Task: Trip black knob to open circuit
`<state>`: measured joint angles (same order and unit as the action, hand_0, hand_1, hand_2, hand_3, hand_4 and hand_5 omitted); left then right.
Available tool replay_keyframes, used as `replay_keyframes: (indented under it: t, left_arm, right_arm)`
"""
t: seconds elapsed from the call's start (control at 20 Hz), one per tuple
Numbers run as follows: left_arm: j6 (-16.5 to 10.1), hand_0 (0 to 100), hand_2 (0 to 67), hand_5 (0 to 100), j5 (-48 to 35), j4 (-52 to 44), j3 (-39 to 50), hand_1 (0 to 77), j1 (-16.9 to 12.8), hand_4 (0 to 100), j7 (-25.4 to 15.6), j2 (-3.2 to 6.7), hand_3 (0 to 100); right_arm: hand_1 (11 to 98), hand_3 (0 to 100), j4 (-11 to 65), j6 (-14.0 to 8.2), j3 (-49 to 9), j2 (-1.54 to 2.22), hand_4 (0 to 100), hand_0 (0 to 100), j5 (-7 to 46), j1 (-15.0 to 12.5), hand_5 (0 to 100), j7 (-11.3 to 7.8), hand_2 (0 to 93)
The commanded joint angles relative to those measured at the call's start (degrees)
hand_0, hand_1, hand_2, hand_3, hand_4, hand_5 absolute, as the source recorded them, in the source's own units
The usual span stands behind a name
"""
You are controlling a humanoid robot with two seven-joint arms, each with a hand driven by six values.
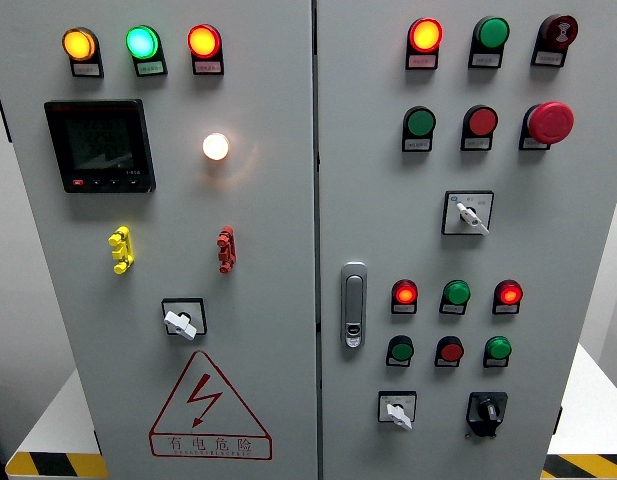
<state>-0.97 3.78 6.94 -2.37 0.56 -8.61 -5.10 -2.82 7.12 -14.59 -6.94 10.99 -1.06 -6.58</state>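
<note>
The black knob is a rotary switch at the lower right of the right cabinet door. It sits right of a white selector switch. Neither of my hands nor arms shows in the head view.
The grey two-door cabinet carries lit indicator lamps, push buttons, a red mushroom stop button, a white selector, a door handle, a meter, a yellow toggle, a red toggle and a high-voltage warning sticker.
</note>
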Motion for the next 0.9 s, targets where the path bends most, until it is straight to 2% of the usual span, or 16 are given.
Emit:
replay_keyframes:
  t: [0.0,0.4,0.5,0.55,0.65,0.75,0.85]
  left_arm:
    - [0.00,0,12.9,2,0.00,0.00,0.00,3.0,-0.04,7,0.00,0.01,21]
    - [0.00,0,12.9,2,0.00,0.00,0.00,3.0,-0.04,7,0.00,0.01,21]
    - [0.00,0,12.9,2,0.00,0.00,0.00,3.0,-0.04,7,0.00,0.01,21]
    - [0.00,0,12.9,2,0.00,0.00,0.00,3.0,-0.04,7,0.00,0.01,21]
    - [0.00,0,12.9,2,0.00,0.00,0.00,3.0,-0.04,7,0.00,0.01,21]
    - [0.00,0,12.9,2,0.00,0.00,0.00,3.0,-0.04,7,0.00,0.01,21]
    - [0.00,0,12.9,2,0.00,0.00,0.00,3.0,-0.04,7,0.00,0.01,21]
  right_arm:
    - [43.4,15,0.00,0.00,0.00,0.00,11,17,0.00,0.00,25,-0.01,1.4]
    - [43.4,15,0.00,0.00,0.26,0.09,11,17,-0.17,0.00,24,0.16,1.4]
    - [43.5,15,0.44,0.00,-1.57,0.09,11,17,0.78,0.00,24,0.42,1.3]
    - [43.5,15,0.62,0.00,-4.71,0.09,11,17,2.53,0.00,24,0.60,1.3]
    - [43.7,15,0.53,0.26,-13.05,0.09,11,16,11.46,-0.26,24,0.95,1.3]
    - [43.8,15,0.88,1.75,-22.90,0.00,11,16,23.85,-1.48,24,2.00,1.3]
    - [44.2,15,1.06,4.20,-33.00,0.09,11,15,34.76,-2.37,24,3.93,1.3]
